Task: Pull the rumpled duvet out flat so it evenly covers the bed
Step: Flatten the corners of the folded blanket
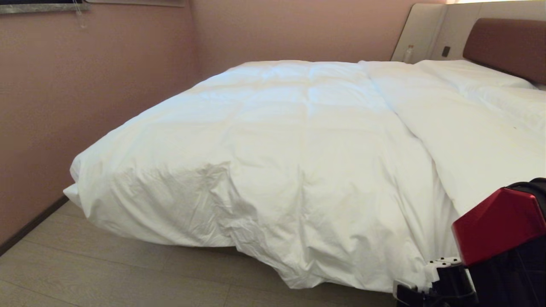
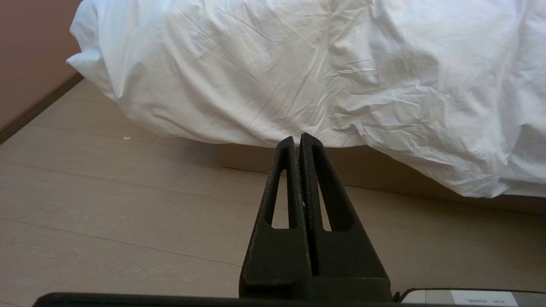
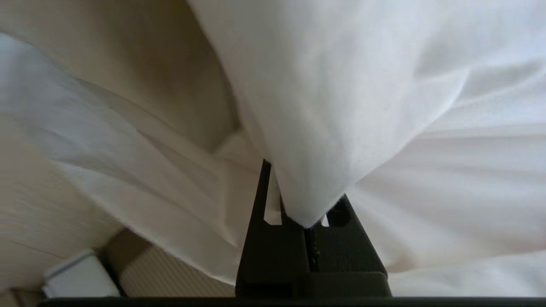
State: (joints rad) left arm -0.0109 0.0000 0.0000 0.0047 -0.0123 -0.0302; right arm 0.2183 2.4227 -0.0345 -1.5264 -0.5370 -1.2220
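**Gripping a duvet edge at the near long side of the bed**

Clamping a pointed fold of the duvet (image 3: 324, 128) between the shut fingers (image 3: 258, 200) of the right gripper (image 3: 305, 224), with the cloth bunching to a tip right at the fingertips and fanning away on all sides. Showing only as a red and black arm (image 1: 497, 226) at the lower right of the head view, close against the near long side of the bed (image 1: 503, 47), gripper itself hidden there. Blurring in the right wrist view, so finer detail of the pinch hard to read.

Resting clenched and empty on the other side: left gripper (image 2: 298, 138), fingers pressed flat together, pointing at the near long side of the bed, hanging above the pale wood floor (image 2: 106, 200) and apart from the cloth.

Lying lengthwise along the bed, long side towards the robot, head end towards the brown headboard (image 1: 507, 44); covering the left part of the mattress and spilling over the near side edge in creased folds, lowest towards the right, nearly reaching the floor. Leaving a strip of white sheet (image 1: 469, 140) bare along the right side, running up to the pillows (image 1: 473, 74).

Sitting near the pink wall (image 1: 64, 106) on the left, with only a narrow gap there. Offering open floor in front of the near side edge, with the tan bed base (image 2: 256, 157) peeking out beneath the hanging hem.
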